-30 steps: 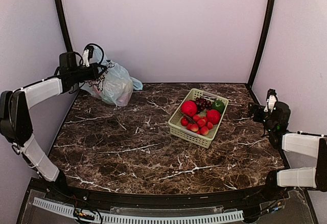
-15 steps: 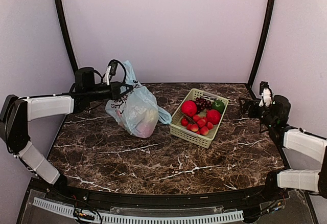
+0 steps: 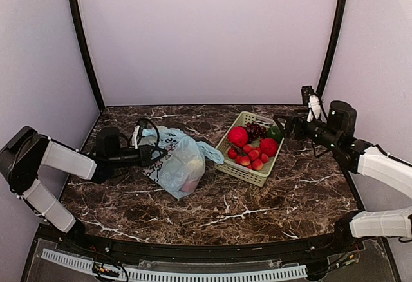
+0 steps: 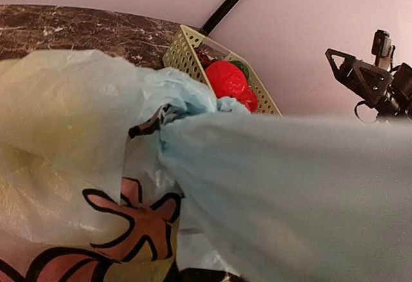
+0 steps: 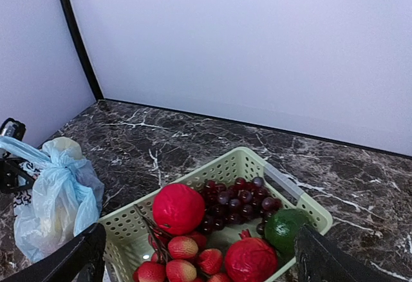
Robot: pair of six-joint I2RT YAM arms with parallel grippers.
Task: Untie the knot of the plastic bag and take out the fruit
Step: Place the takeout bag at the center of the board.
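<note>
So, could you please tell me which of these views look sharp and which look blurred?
Left wrist: the bag fills most of the frame so near the lens that its film smears into a soft blue band; top view: sharp, evenly lit, only faint shadows on the table; right wrist: crisp on the basket, no glare.
</note>
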